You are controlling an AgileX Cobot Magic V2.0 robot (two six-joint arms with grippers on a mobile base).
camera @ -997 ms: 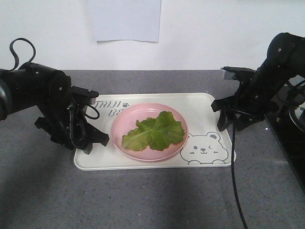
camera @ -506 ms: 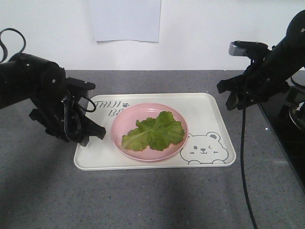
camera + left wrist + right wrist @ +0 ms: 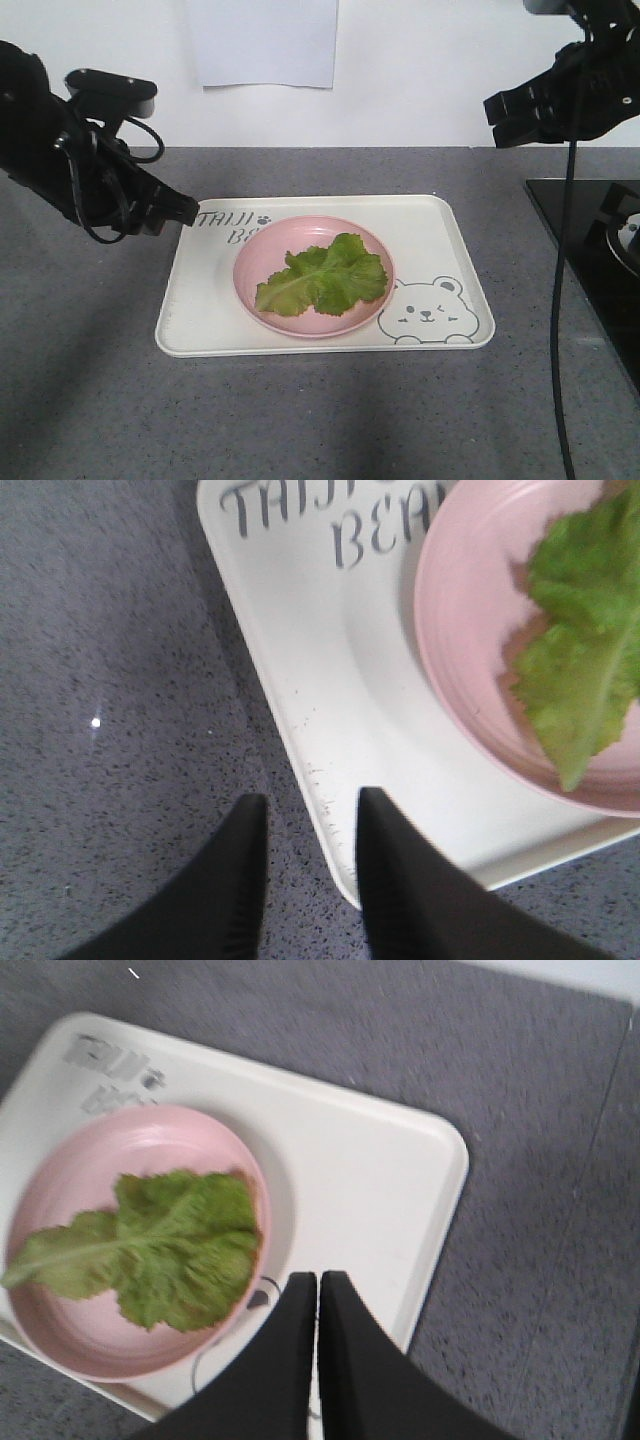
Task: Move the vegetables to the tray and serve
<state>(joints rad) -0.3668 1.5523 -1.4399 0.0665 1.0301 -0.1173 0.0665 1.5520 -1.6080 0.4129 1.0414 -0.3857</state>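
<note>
The vegetables (image 3: 325,277), crinkled green lettuce leaves, lie in a round pink plate (image 3: 260,262) that stands on the cream tray (image 3: 440,240) with the bear drawing. In the wrist views the vegetables (image 3: 585,660) (image 3: 160,1240) rest in the same plate (image 3: 460,630) (image 3: 150,1145) on the tray (image 3: 330,680) (image 3: 380,1180). My left gripper (image 3: 188,210) (image 3: 312,802) hangs open over the tray's left rim, holding nothing. High at the far right, clear of the tray, my right gripper (image 3: 503,112) (image 3: 318,1278) is shut and holds nothing.
A black cooktop (image 3: 600,250) fills the right edge of the grey counter (image 3: 300,420). A black cable (image 3: 560,300) hangs from the right arm down past the tray's right side. A white sheet (image 3: 265,40) is on the back wall.
Both arms have lifted off the tray's ends: the left up and to the left, the right up and to the right. Tray, plate and lettuce have not moved.
</note>
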